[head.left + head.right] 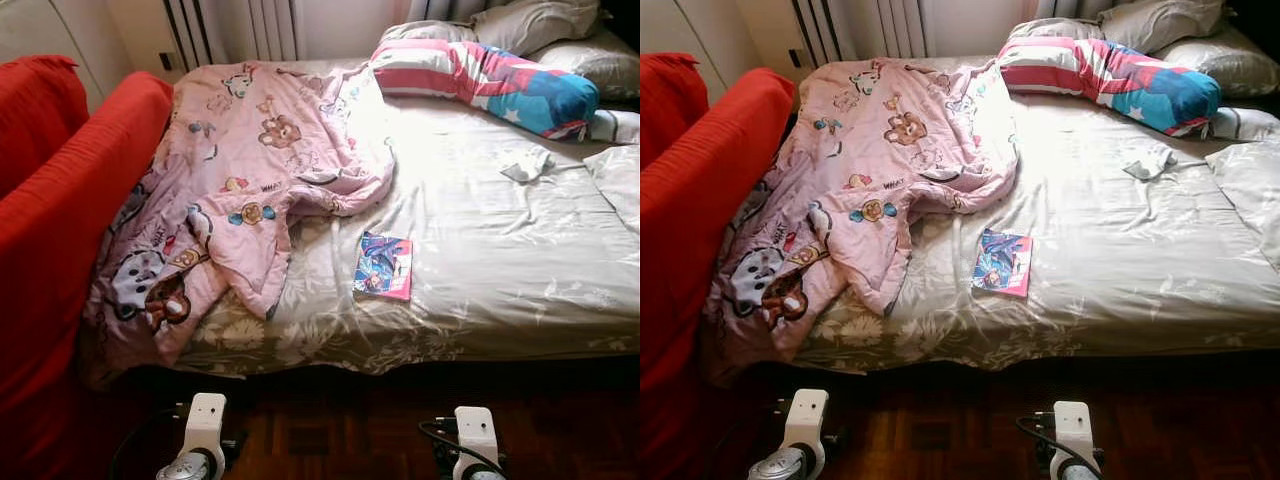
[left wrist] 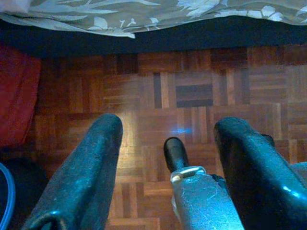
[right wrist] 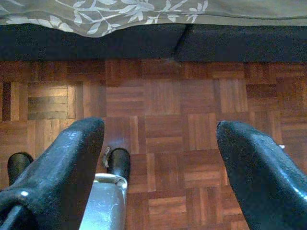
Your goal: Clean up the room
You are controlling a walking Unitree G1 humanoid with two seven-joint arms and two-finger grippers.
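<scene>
A bed [image 1: 520, 290] with a beige floral sheet stands before me. A crumpled pink cartoon blanket [image 1: 250, 170] covers its left half and hangs over the near left corner. A colourful book [image 1: 384, 266] lies on the sheet near the front edge. A small grey cloth [image 1: 527, 164] lies at the right. A striped red, white and blue pillow [image 1: 490, 80] lies across the head end. Both arms hang low over the parquet floor [image 3: 163, 110]. My left gripper [image 2: 168, 139] is open with nothing between its fingers, and my right gripper [image 3: 158, 143] is open too.
A red sofa [image 1: 60, 200] stands against the bed's left side. Grey pillows [image 1: 560, 30] are piled at the far right corner. Grey curtains hang at the back wall. The dark bed base [image 3: 144, 43] runs along the floor ahead of both grippers.
</scene>
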